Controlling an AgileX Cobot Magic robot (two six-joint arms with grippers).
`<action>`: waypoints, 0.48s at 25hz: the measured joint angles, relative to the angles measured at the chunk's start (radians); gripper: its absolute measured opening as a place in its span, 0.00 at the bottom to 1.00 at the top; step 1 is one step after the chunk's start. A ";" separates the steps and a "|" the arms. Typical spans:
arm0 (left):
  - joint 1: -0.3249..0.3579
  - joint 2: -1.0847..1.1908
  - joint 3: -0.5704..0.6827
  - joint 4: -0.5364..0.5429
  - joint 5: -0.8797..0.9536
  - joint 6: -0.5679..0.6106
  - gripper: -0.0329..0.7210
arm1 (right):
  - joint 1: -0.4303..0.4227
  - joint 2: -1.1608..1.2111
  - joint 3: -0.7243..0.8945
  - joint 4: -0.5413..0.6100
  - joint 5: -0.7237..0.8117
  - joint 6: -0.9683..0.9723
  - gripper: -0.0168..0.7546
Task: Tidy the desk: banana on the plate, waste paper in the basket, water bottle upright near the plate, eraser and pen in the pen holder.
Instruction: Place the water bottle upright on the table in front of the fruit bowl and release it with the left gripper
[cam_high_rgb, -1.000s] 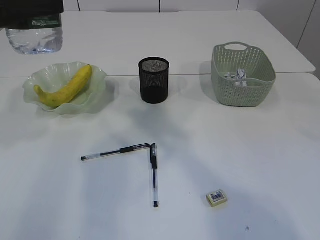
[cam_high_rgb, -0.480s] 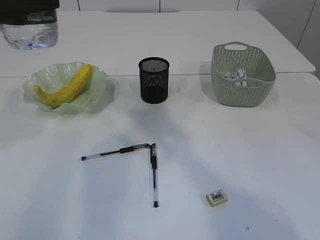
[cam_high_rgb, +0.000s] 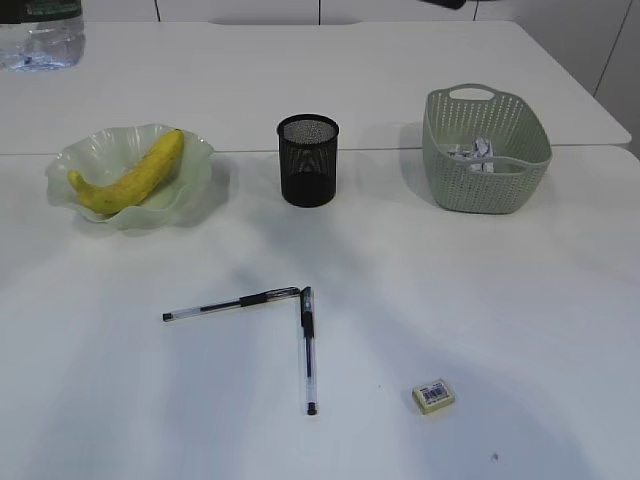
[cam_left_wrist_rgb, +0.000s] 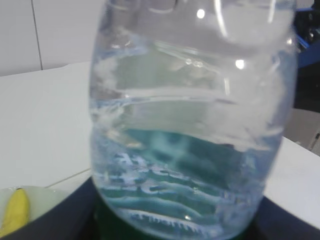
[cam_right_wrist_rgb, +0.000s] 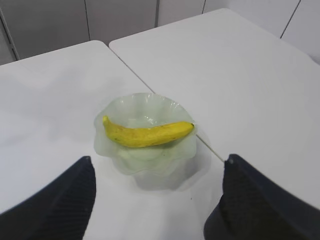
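Observation:
The water bottle (cam_high_rgb: 38, 45) shows only its clear lower end at the top left corner of the exterior view, off the desk (cam_high_rgb: 450, 300). It fills the left wrist view, and my left gripper (cam_left_wrist_rgb: 175, 222) is shut on the water bottle (cam_left_wrist_rgb: 190, 125) at its dark green label. The banana (cam_high_rgb: 135, 175) lies in the plate (cam_high_rgb: 195, 200). My right gripper (cam_right_wrist_rgb: 157, 197) hangs open and empty high up to the right of the banana (cam_right_wrist_rgb: 147, 132) and the plate (cam_right_wrist_rgb: 150, 162). Waste paper (cam_high_rgb: 475, 155) lies in the basket (cam_high_rgb: 485, 190). Two pens (cam_high_rgb: 232, 303) (cam_high_rgb: 308, 350) and the eraser (cam_high_rgb: 433, 396) lie on the desk. The pen holder (cam_high_rgb: 308, 165) stands upright.
The two pens meet tip to tip at the front middle. A seam between two tabletops (cam_high_rgb: 380, 151) runs behind the plate, pen holder and basket. A dark part of an arm (cam_high_rgb: 445, 3) shows at the top edge.
The left gripper has carried the water bottle up and to the left, so less of it shows in the exterior view. Everything on the desk has stayed put.

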 joint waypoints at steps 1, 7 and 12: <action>0.000 0.000 0.000 0.000 -0.012 0.001 0.55 | 0.000 0.010 0.000 -0.002 0.000 0.010 0.79; 0.002 -0.017 0.000 0.006 -0.032 0.023 0.55 | 0.000 0.052 0.000 -0.002 0.000 0.037 0.79; 0.002 -0.048 0.000 0.006 -0.065 0.029 0.55 | 0.000 0.057 0.000 -0.002 0.000 0.037 0.79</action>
